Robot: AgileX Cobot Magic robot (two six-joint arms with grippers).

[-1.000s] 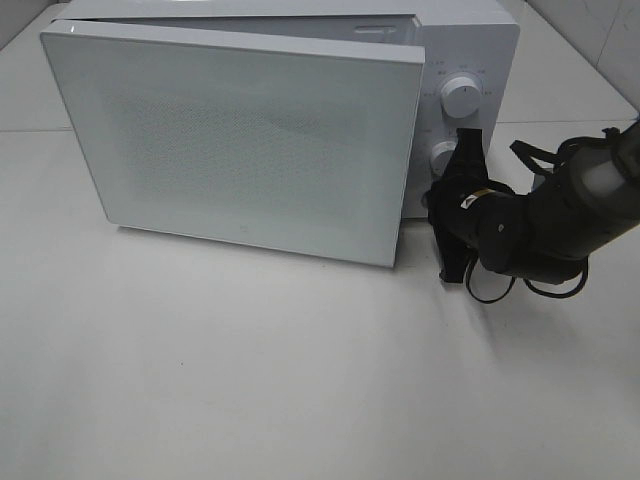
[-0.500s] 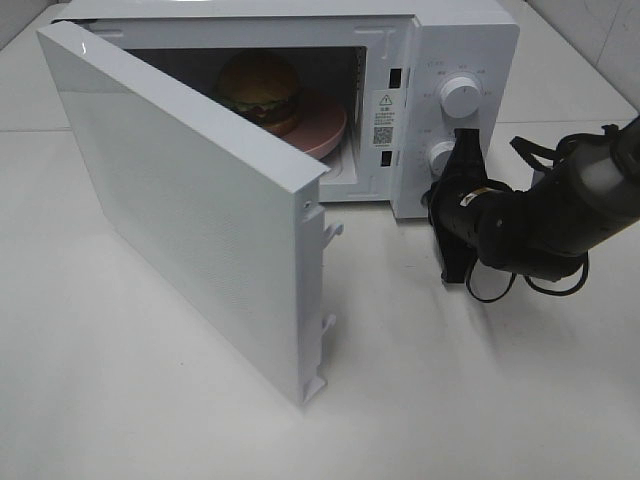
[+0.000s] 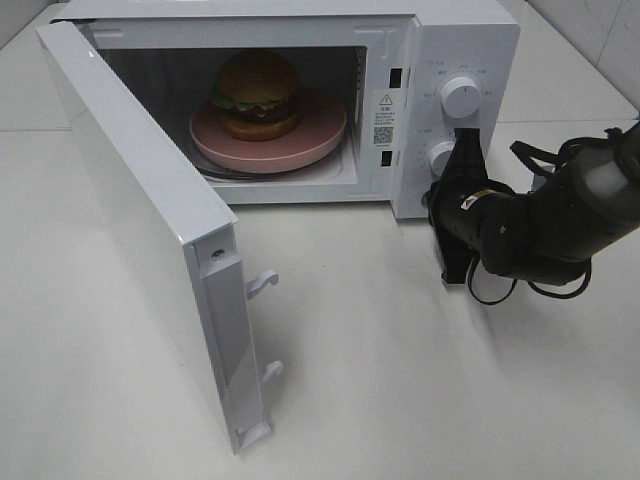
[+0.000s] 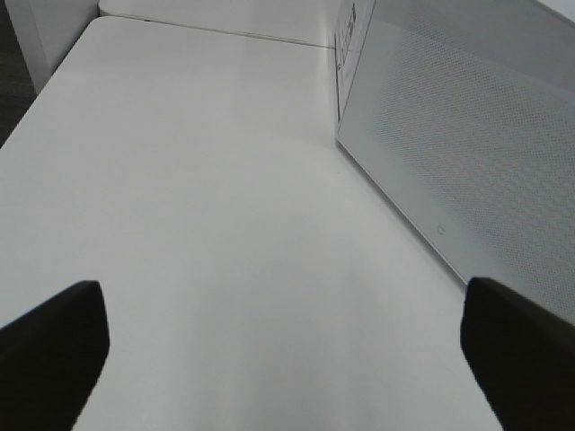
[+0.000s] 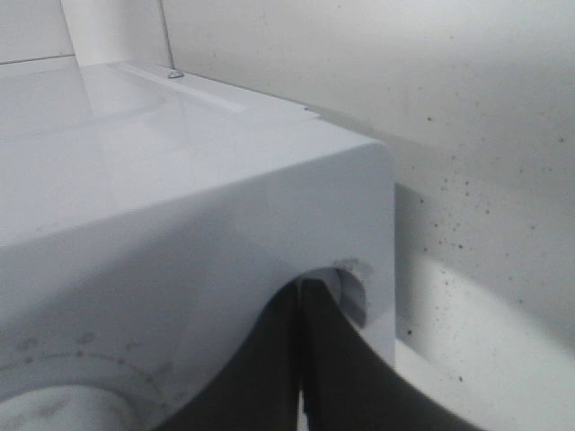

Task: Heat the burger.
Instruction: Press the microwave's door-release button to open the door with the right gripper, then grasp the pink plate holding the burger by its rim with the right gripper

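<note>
the round burger (image 3: 256,95) with glossy brown bun, green lettuce and dark patty sits on a pink round plate (image 3: 318,138) inside the white microwave oven (image 3: 490,40), upper centre of the high view. the white microwave door (image 3: 140,220) stands swung wide open at the left. the right gripper (image 3: 466,140), black fingers pressed together, points at the control panel just beside the lower white dial (image 3: 443,156). the left gripper (image 4: 283,359) has its fingers spread far apart above the white table (image 4: 198,197)
</note>
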